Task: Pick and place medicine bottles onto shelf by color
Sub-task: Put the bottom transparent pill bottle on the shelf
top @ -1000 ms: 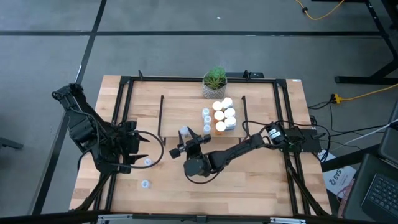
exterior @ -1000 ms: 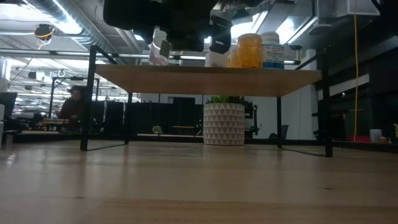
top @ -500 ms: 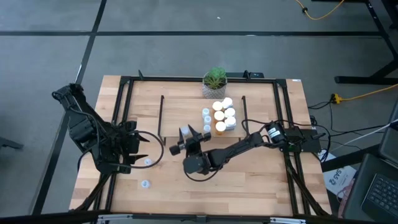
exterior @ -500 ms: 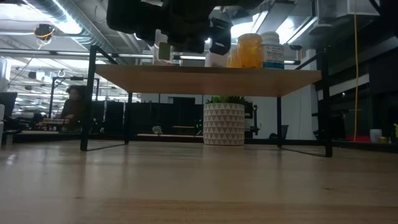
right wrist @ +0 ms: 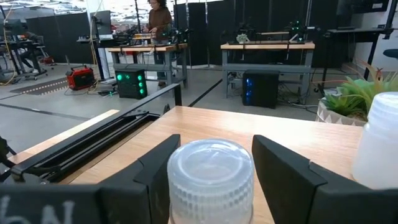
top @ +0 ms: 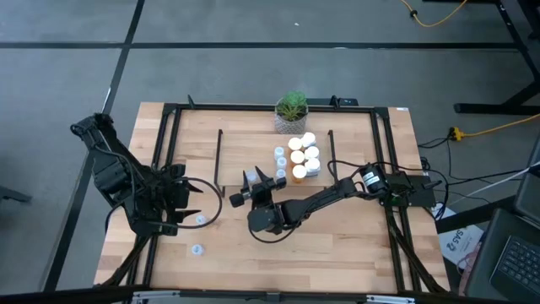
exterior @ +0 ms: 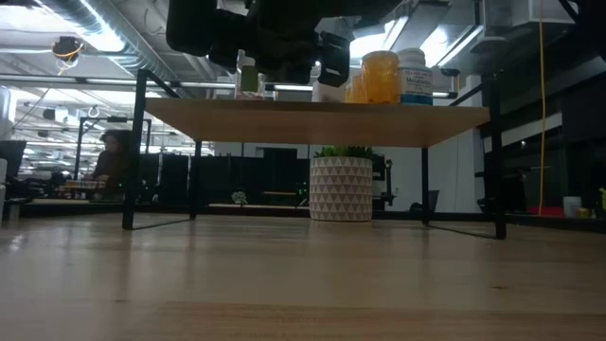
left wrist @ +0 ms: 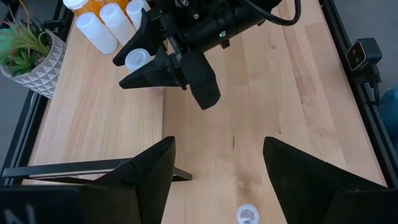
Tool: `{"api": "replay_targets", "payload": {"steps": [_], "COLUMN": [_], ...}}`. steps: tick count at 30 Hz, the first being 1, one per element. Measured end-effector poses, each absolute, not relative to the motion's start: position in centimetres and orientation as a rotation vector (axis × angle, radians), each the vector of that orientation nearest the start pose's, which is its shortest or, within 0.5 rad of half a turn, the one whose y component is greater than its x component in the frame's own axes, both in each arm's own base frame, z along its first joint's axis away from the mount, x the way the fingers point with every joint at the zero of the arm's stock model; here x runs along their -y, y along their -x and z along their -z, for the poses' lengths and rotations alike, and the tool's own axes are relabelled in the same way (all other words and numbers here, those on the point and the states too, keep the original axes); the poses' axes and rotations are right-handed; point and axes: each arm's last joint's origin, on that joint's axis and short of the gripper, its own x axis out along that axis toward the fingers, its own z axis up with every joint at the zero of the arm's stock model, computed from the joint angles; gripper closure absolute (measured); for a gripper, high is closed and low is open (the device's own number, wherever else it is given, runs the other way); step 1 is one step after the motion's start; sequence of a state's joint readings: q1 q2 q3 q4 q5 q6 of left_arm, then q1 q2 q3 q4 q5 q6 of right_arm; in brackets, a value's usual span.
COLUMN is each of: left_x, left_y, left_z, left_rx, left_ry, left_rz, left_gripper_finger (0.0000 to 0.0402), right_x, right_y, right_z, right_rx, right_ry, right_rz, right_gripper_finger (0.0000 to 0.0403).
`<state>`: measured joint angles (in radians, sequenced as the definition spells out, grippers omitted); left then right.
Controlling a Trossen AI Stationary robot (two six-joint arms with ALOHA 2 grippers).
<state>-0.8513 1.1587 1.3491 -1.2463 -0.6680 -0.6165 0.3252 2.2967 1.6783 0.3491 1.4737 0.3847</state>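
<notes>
The right gripper (top: 251, 182) is clenched on a small clear bottle (right wrist: 210, 180) with a ribbed cap. In the right wrist view the bottle sits between the two dark fingers (right wrist: 287, 180). In the left wrist view the same bottle (left wrist: 138, 59) shows pinched at the tip of the right arm, over the shelf (top: 253, 156).

Compared with a second ago, the right arm has slid a little toward the back. In the low view the held bottle (exterior: 247, 76) has come down and now looks to be at the level of the shelf board (exterior: 312, 118), though I cannot tell if it touches.

The left gripper (top: 196, 201) has not moved. It waits over the surface (top: 337, 253) on the left side, with its fingers (left wrist: 140, 177) spread apart and nothing in them. Two small clear bottles lie on the surface near it: one (top: 201, 219) just beside the gripper and one (top: 196, 249) closer to the front edge. One of them (left wrist: 247, 214) shows between the left fingers in the left wrist view.

Farther back, on the right part of the shelf, stands a tight group of bottles (top: 299, 156), some white and some orange. They are the same as before. Behind the shelf is a potted plant (top: 291, 110).
</notes>
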Motion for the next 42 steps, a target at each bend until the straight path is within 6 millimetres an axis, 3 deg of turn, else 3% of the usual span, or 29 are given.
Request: {"api": "replay_targets", "payload": {"steps": [7, 19, 24, 29, 36, 42], "left_x": [13.0, 13.0, 13.0, 13.0, 13.0, 13.0], "left_y": [-13.7, -13.7, -13.7, -13.7, -13.7, -13.7], "left_z": [-37.2, -37.2, -37.2, -37.2, -37.2, -37.2], "left_rx": [-0.763, -0.763, -0.763, -0.763, -0.763, -0.763], "left_ry": [-0.142, -0.142, -0.140, -0.138, -0.138, -0.139], "left_rz": [-0.073, -0.073, -0.074, -0.074, -0.074, -0.074], "left_gripper_finger": [0.0164, 0.0164, 0.0164, 0.0164, 0.0164, 0.0164], "right_x": [-13.3, -13.8, -16.9, -20.7, -26.1, -26.1], "right_y": [-48.3, -49.7, -49.2, -47.3, -44.1, -41.3], "right_z": [-20.0, -26.5, -29.8, -32.0, -33.6, -37.0], "right_rx": [0.035, -0.090, -0.202, -0.297, -0.419, -0.449], "right_ry": [-0.080, 0.136, 0.395, 0.551, 0.788, 0.876], "right_rz": [1.179, 1.152, 1.002, 0.999, 0.915, 0.874], "right_gripper_finger": [0.0201, 0.0201, 0.0201, 0.0201, 0.0201, 0.0201]}}
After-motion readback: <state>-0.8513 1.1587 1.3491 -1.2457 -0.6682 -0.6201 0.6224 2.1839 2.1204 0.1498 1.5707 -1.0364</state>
